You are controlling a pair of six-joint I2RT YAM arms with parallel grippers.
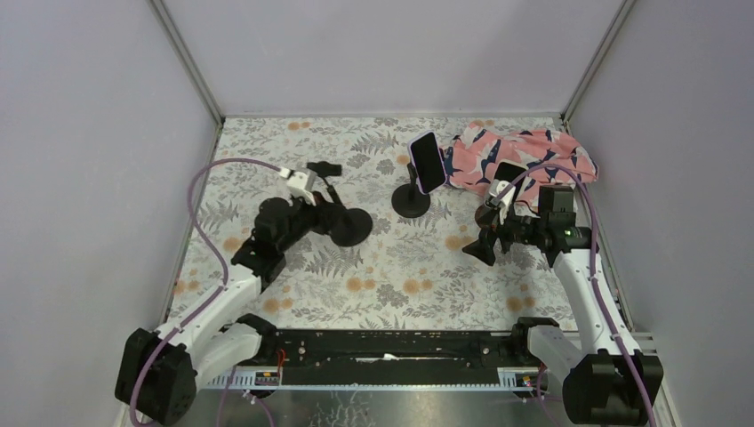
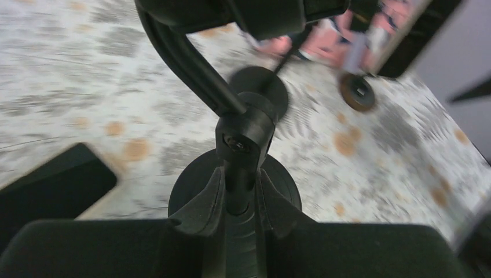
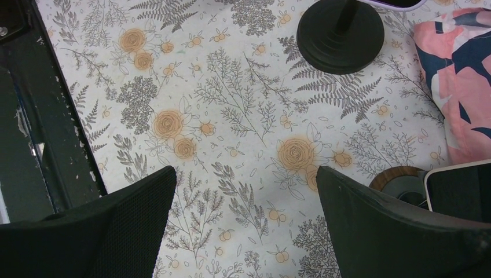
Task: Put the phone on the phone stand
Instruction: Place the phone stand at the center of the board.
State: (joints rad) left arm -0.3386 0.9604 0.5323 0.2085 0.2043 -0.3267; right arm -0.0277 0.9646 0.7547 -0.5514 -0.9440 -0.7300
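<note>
Left wrist, left gripper (image 2: 239,180) (clamped) around stand (image 2: 244,132)

A pink cloth (image 1: 551,151) with navy and white patches lies crumpled in the far right corner of the desk (image 1: 400,276), whose cover bears grey ferns and orange flowers. Grey walls (image 1: 391,53) enclose three edges.

Mat (image 1: 409,267) lies open between stand (image 1: 353,228) and right hand (image 1: 485,243).

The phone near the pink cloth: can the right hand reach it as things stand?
Probably yes. The right hand is open, and the phone is just beside one finger, with nothing visibly blocking the way.
</note>
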